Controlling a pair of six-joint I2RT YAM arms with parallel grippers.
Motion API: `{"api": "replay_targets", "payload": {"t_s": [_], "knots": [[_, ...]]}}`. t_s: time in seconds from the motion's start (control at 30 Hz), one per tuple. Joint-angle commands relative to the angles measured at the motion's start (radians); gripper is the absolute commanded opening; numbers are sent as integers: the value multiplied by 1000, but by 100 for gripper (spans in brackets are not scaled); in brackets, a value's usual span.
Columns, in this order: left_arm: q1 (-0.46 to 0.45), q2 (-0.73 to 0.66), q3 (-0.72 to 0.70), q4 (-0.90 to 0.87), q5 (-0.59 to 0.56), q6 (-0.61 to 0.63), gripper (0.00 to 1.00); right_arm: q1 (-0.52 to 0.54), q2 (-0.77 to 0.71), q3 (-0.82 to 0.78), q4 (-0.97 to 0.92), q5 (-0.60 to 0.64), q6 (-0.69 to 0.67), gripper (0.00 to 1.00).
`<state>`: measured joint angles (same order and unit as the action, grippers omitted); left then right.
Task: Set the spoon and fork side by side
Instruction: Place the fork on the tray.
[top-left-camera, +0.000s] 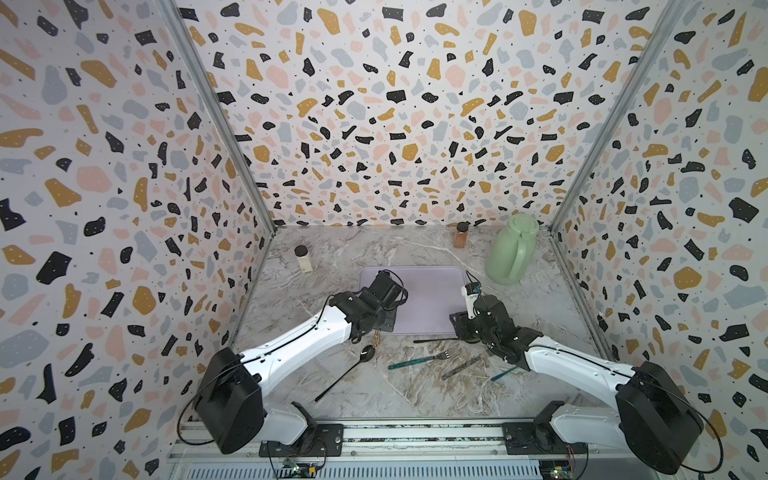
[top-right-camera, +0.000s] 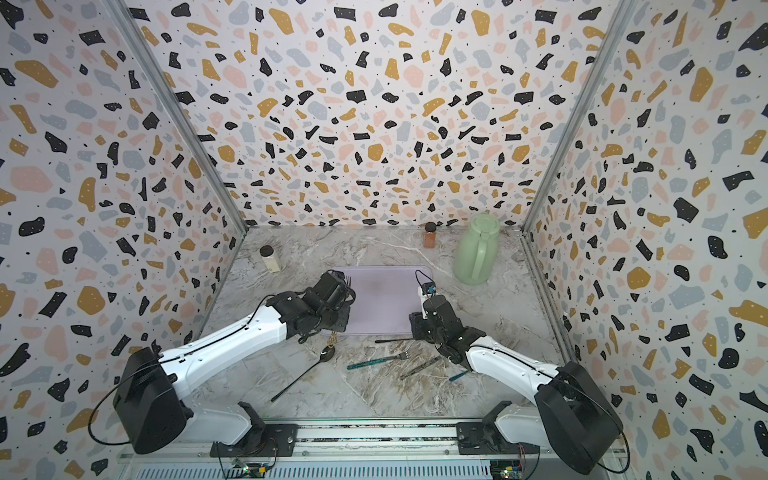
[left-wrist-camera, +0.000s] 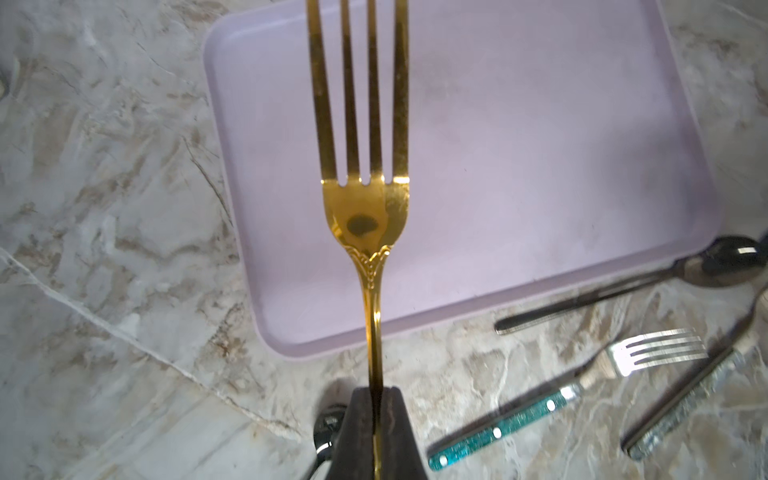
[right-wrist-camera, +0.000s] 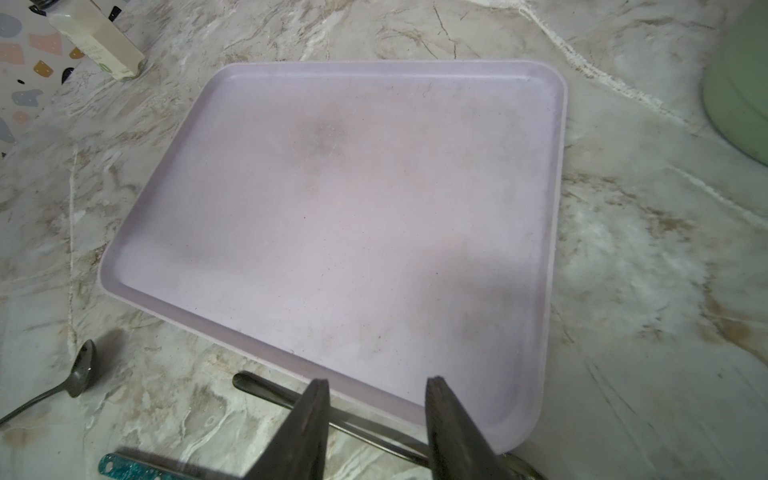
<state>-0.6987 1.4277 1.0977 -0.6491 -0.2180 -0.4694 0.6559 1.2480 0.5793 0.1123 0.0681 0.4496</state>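
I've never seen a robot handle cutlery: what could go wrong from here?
The left end effector pinches the gold fork only by its thin handle, so the long head might swivel or slip. The right end effector stands open over a dark spoon lying beside the tray; closing, it could hit the rim or nudge the spoon away.

Top views: look down from high above the front rail (top-left-camera: 374, 434) toward the back wall (top-left-camera: 374, 124); far off, taking in the whole tabletop (top-left-camera: 415, 399).
Left wrist: sits close behind the jaws, looks along the gold fork (left-wrist-camera: 365, 208) and down across the lilac tray (left-wrist-camera: 540, 124).
Right wrist: sits close behind the jaws, low by the tray's front edge, faces toward the back wall.
Shared: tray and the marble around it in all four views.
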Motion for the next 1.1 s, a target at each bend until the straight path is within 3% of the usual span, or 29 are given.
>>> {"api": "replay_targets", "payload": {"t_s": [0.0, 0.57, 0.77, 1.07], "knots": [[56, 79, 61, 39, 23, 29, 5, 5, -23, 21, -7, 14, 9, 43], [277, 477, 274, 100, 142, 73, 2, 5, 0, 36, -14, 8, 5, 44], [319, 534, 262, 126, 226, 114, 2, 5, 6, 39, -14, 6, 4, 44], [320, 545, 243, 111, 159, 113, 3, 5, 11, 43, -17, 7, 4, 44]]}}
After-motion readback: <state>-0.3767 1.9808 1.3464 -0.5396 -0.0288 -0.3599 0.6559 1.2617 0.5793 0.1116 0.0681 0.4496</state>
